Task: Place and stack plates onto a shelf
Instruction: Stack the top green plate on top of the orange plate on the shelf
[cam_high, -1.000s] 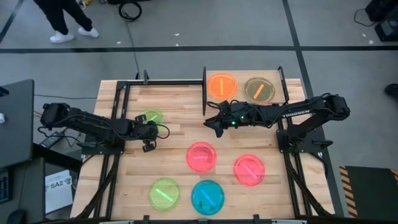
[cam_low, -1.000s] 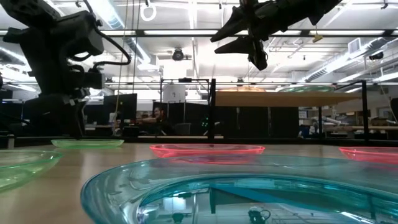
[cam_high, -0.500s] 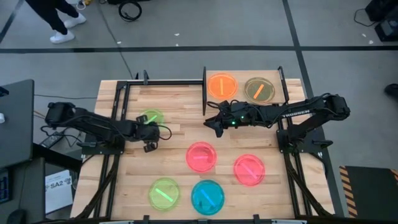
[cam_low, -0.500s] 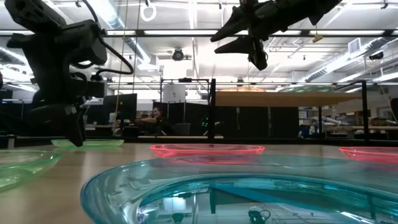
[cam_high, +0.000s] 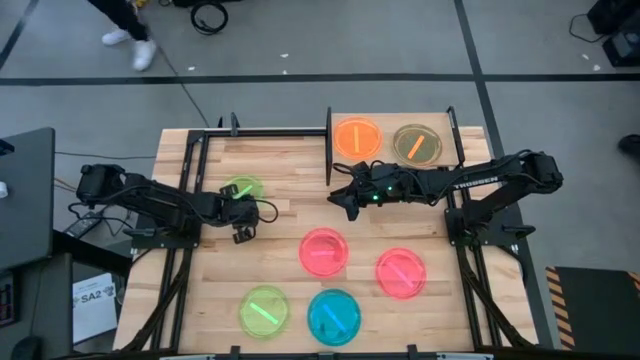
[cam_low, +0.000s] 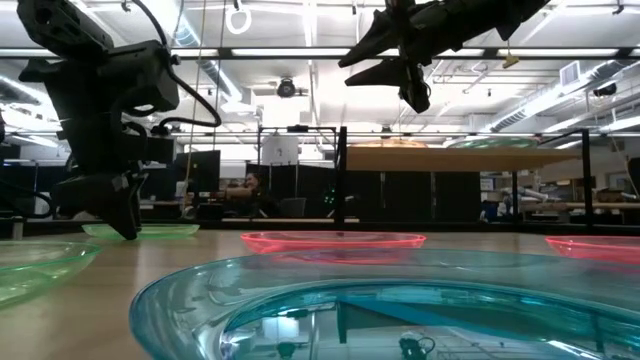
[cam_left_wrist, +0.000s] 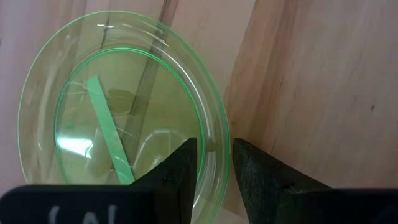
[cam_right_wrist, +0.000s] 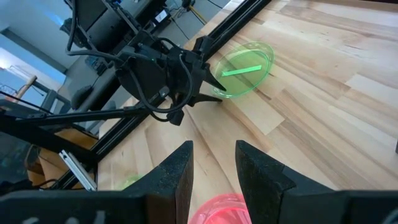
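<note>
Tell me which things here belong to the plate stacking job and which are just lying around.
Job:
green plate at left gripper
second green plate
teal plate
two pink plates
shelf holding two plates

Lying about:
black cable on the floor

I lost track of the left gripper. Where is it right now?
In the high view the left gripper is at the table's left side, down at the near edge of a green plate; its wrist view shows open jaws straddling that plate's rim.
</note>
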